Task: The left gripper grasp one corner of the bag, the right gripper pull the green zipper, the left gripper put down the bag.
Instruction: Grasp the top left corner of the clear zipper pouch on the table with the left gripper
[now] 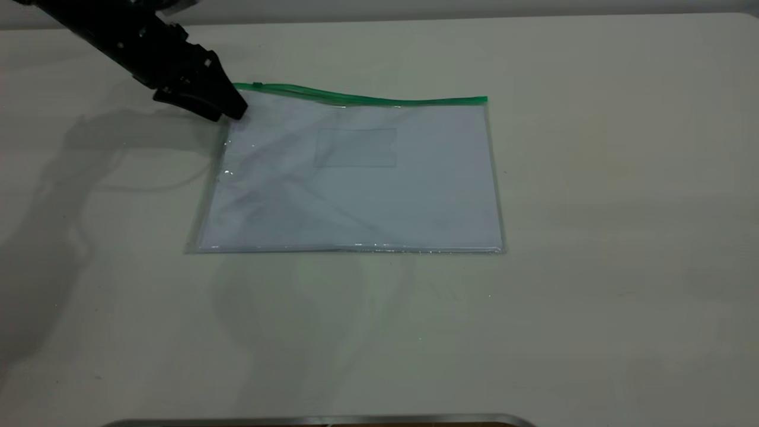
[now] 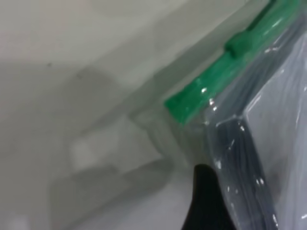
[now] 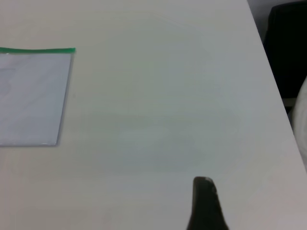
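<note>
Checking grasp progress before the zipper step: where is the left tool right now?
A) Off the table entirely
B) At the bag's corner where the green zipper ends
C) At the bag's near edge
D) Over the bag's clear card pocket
B: the left tool sits at the far left corner of the bag, just below the end of the green zipper.

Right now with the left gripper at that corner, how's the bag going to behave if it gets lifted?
Probably floppy: the bag already ripples near the left gripper, and the green zipper edge waves upward. Likely light, being thin clear plastic lying flat on the table. Its glossy surface may slip between the jaws.
</note>
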